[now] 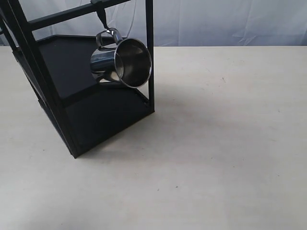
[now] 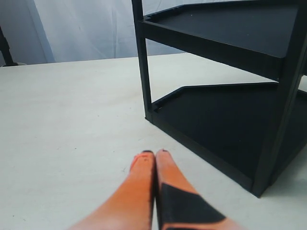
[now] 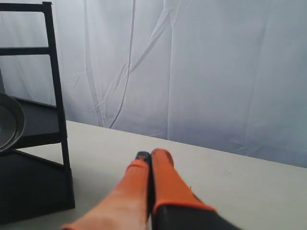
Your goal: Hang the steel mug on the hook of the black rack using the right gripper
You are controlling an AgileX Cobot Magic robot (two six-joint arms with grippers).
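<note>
The steel mug point(image 1: 123, 62) hangs by its looped handle from the hook point(image 1: 101, 16) on the black rack's point(image 1: 57, 91) top crossbar, its open mouth turned toward the camera. A sliver of the mug's rim point(image 3: 10, 122) shows at the edge of the right wrist view, beside a rack post point(image 3: 58, 105). My right gripper point(image 3: 151, 155) is shut with nothing between its orange fingers, away from the mug. Over the table beside the rack's lower tray point(image 2: 225, 124), my left gripper point(image 2: 155, 154) is shut and empty. Neither gripper shows in the exterior view.
The rack stands at the table's back left in the exterior view. A pale cloth backdrop point(image 3: 192, 67) hangs behind the table point(image 1: 216, 143).
</note>
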